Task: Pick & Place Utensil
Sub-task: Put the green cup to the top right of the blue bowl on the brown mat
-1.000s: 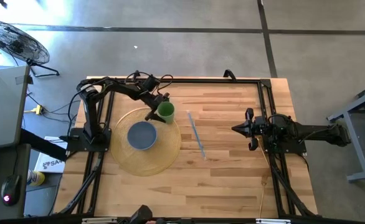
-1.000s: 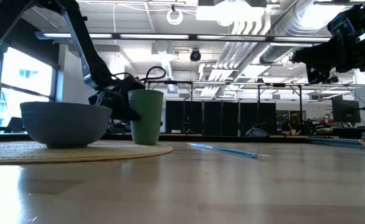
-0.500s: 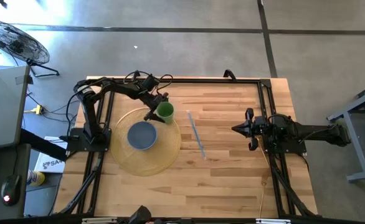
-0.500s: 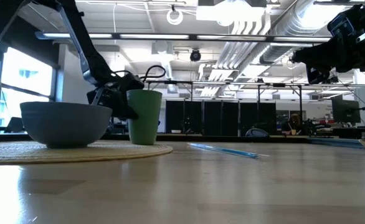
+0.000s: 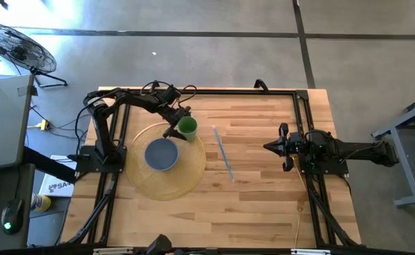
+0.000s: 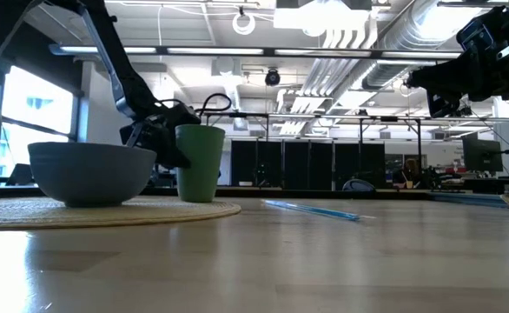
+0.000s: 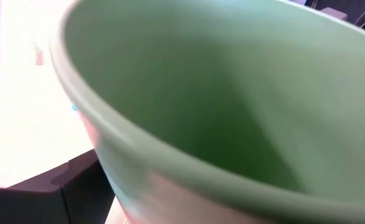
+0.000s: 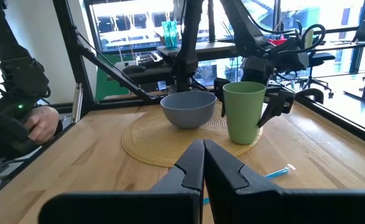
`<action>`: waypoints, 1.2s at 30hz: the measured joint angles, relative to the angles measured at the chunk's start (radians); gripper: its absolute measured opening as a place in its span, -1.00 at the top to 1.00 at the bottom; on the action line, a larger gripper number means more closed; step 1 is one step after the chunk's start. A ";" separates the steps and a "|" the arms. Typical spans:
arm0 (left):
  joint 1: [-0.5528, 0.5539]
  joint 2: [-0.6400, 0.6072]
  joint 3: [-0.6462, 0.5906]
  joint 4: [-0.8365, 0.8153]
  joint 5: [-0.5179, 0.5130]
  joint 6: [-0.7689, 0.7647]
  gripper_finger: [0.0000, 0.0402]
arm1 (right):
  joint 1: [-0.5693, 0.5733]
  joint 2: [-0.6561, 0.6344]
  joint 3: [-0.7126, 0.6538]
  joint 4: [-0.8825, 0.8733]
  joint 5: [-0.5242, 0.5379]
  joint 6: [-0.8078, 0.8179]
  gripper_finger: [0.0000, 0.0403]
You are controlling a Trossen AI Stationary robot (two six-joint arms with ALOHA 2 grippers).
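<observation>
While the left gripper holds its fingers spread around the green cup at the edge of the round woven mat, beside the grey bowl, the blue utensil lies on the wooden desk between the arms. Well apart, the right gripper hovers, fingers together.
</observation>
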 joint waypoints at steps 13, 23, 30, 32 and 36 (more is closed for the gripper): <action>0.000 -0.048 0.000 -0.032 -0.070 0.003 -0.92 | 0.000 0.000 0.000 0.000 0.000 0.000 1.00; 0.000 -0.054 0.000 -0.097 -0.091 0.004 -0.92 | 0.000 0.000 0.000 0.000 0.000 0.000 1.00; 0.000 -0.068 0.000 -0.126 -0.105 0.007 -0.92 | 0.000 0.000 0.000 0.000 0.000 0.000 1.00; 0.000 -0.083 0.000 -0.133 -0.121 0.007 -0.92 | 0.000 0.000 0.000 0.000 0.000 0.000 1.00; 0.000 -0.099 0.000 -0.128 -0.131 0.007 -0.92 | 0.000 0.000 0.000 0.000 0.000 0.000 1.00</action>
